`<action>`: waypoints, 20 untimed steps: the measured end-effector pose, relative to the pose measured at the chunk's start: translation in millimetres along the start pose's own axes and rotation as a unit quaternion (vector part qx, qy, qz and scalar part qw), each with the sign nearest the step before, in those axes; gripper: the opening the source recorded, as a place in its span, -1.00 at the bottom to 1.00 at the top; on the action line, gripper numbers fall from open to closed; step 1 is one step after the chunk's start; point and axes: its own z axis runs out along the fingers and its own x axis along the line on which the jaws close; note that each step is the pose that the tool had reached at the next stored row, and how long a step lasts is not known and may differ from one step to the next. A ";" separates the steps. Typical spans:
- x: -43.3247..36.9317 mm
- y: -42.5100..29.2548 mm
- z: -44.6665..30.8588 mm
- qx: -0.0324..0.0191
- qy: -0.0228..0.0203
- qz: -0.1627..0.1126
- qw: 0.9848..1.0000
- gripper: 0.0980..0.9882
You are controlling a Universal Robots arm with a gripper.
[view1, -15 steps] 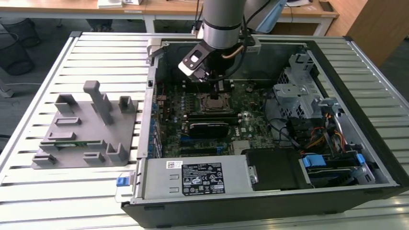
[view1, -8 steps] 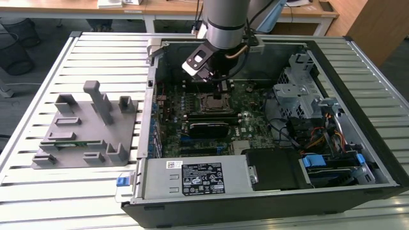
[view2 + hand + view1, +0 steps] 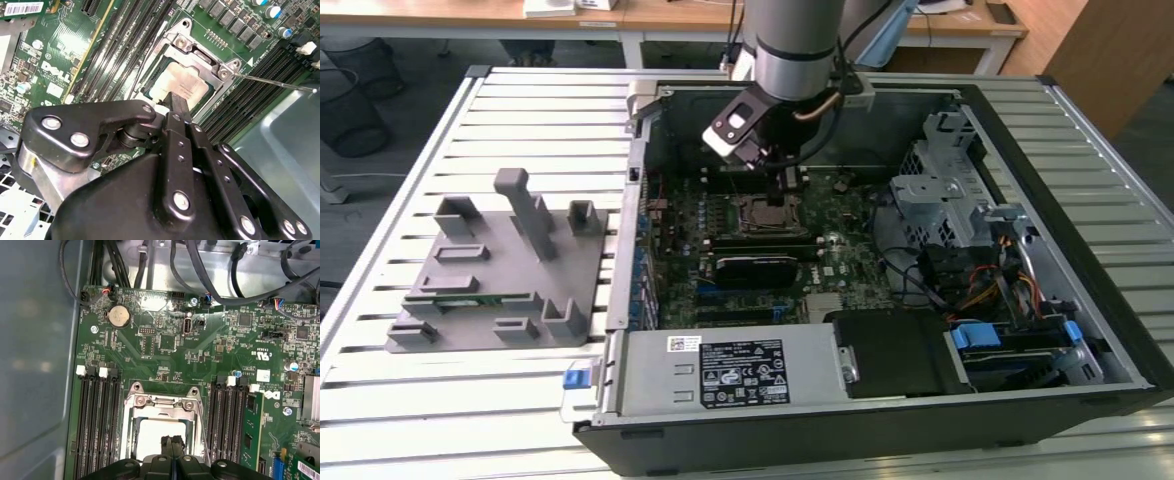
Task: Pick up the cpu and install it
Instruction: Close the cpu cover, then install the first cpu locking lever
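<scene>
Cpu: small flat square chip with pale silvery metal top, lying flat in its socket, directly under the fingertips in both wrist views.
End effector: black, two-fingered, clenched with nothing between the fingers, tips touching the chip's top.
Socket frame: square, black-and-metal, ringing the chip just below the end effector.
Motherboard: green, beneath the end effector, inside an open black computer case.
Fixture: grey plastic, well apart from the end effector, on the slatted metal table.

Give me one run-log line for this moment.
gripper: shut | position: over cpu | cpu: lying inside socket frame
</scene>
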 end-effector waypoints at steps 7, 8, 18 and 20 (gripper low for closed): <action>0.0 0.2 -5.5 0.000 0.000 0.000 1.000 -0.98; 0.0 0.2 -6.4 0.000 0.000 0.000 1.000 -0.98; 0.0 0.4 -18.6 0.000 0.000 0.000 1.000 -0.98; 0.0 0.5 -22.3 0.000 0.000 0.000 1.000 -0.98</action>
